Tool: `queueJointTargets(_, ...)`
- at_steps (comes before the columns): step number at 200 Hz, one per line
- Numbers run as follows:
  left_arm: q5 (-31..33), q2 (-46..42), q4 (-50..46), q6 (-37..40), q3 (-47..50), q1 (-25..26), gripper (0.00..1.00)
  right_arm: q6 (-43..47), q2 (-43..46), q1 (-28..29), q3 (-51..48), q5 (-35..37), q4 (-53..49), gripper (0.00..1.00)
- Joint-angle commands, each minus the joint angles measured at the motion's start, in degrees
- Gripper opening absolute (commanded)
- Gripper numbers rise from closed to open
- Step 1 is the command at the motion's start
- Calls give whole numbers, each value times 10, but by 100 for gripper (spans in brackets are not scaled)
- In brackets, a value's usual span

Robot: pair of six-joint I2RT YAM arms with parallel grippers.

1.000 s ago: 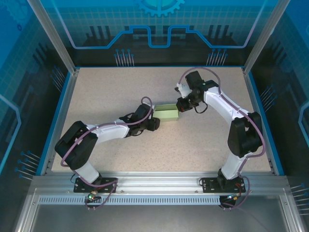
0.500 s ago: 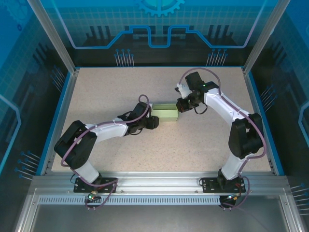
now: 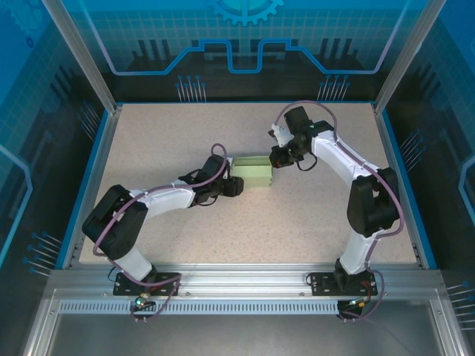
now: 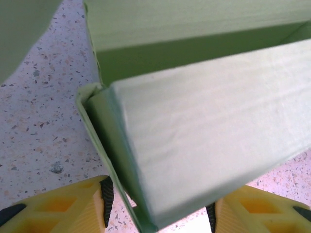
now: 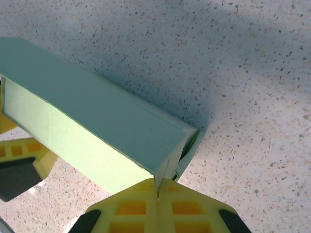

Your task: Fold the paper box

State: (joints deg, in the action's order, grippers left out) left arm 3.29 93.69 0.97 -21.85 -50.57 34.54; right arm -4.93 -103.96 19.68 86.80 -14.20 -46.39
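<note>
Where the speckled beige tabletop (image 3: 171, 141) spreads inside its blue rim, two white arms reach in from the near edge. The left arm (image 3: 159, 199) lies low across the left half toward the middle, and the right arm (image 3: 341, 159) bends back in from the right. Between their ends, about mid-tabletop, rests the pale mint-green paper box (image 3: 252, 173), a long shallow card carton with its length running left to right. The left tool (image 3: 236, 185) straddles the box's left end, with yellow fingers (image 4: 68, 208) on either side of the card. The right tool (image 3: 276, 158) is clenched, its tips pressed together right at the box's right end corner. Whether a card edge is nipped between them cannot be told.
</note>
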Motion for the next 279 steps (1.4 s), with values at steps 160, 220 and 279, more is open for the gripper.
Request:
queueJointTargets(160, -12, -12, -34, 43, -21, -1, 80, 21, -103, -13, 135, -43, -117, 0)
queueJointTargets(220, 5, -25, -54, 53, 0, -1, 86, 25, -115, -9, 145, -44, -119, 0)
queueJointTargets(279, 26, -66, -76, 72, 28, -2, 87, 27, -118, -1, 154, -40, -124, 0)
